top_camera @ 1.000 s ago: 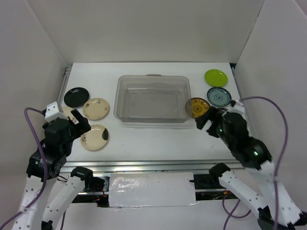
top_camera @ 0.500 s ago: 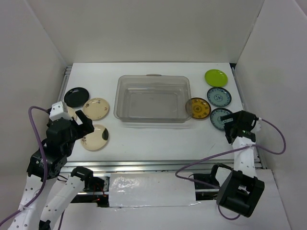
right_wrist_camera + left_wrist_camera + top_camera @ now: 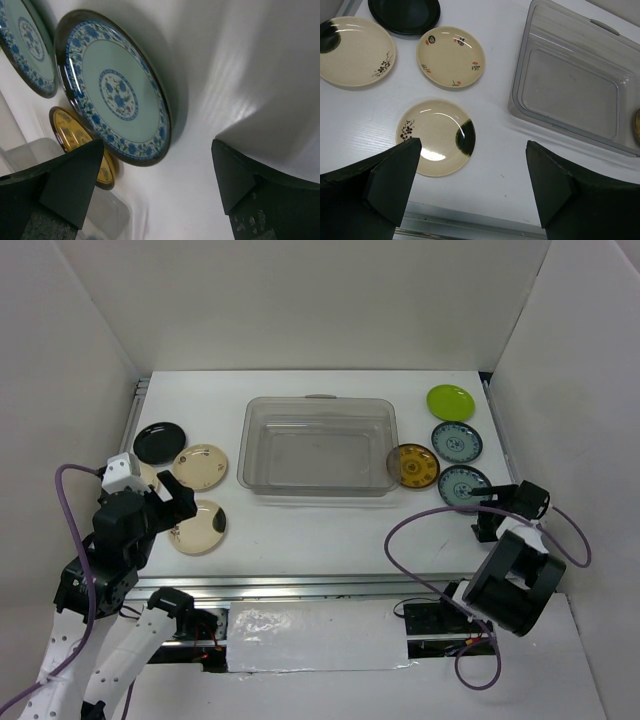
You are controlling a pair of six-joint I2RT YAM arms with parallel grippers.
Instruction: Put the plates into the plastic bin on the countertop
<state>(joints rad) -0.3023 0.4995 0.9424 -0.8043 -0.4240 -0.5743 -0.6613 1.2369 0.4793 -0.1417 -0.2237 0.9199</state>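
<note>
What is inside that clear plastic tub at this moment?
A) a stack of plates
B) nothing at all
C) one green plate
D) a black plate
B: the plastic bin shows only its bare see-through floor, while plates such as the lime green plate and the black plate lie outside it on the countertop.

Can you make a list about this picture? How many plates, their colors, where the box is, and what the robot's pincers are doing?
Plates: eight, all on the table
Left group: black plate, three cream plates
Right group: green plate, two blue-patterned plates, yellow plate
Bin: clear, middle, no plates inside
Left pincer: open, over a cream plate
Right pincer: open, facing a blue-patterned plate
</note>
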